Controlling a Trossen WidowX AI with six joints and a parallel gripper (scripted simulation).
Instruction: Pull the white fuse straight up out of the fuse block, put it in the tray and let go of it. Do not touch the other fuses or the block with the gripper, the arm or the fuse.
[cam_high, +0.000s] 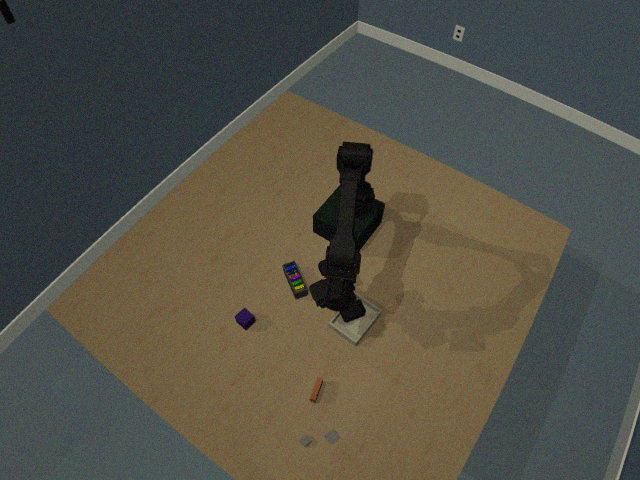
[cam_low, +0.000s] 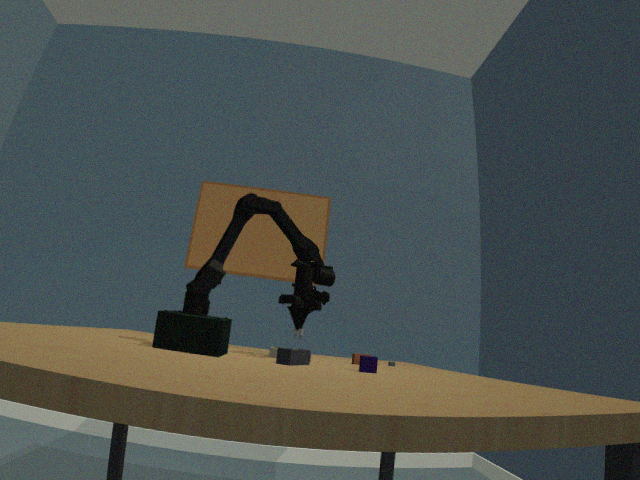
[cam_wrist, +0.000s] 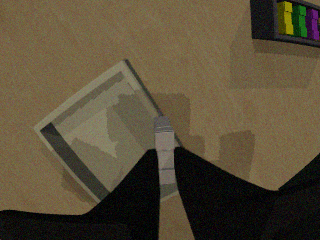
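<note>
From the top view, the arm leans out from its dark base and the gripper (cam_high: 351, 312) hangs right over the tray (cam_high: 369, 322), hiding only part of it; the fuse block (cam_high: 295, 279) sits just beside the arm with its coloured fuses in a row, well clear of the fingers, and the white fuse itself cannot be made out from up here. Over to the exterior view: the gripper (cam_low: 298, 330) points straight down, and a small pale sliver, the white fuse (cam_low: 297, 334), peeks from the fingertips, held up in the air above the table and not touching anything. Now the wrist view, and this one tells it best: the jaws are pinched tight on the white fuse (cam_wrist: 164, 150), which juts out past the tips as a slim pale stick, poised over the near edge of the tray (cam_wrist: 82, 110), while the fuse block (cam_wrist: 266, 16) lies off at the upper right, well apart. It looks a light, stiff, narrow little piece, probably smooth on its faces, so a firm pinch across its flat sides near the upper end, as here, seems the right hold; being so thin, it could twist or slip if the pinch loosens early.
</note>
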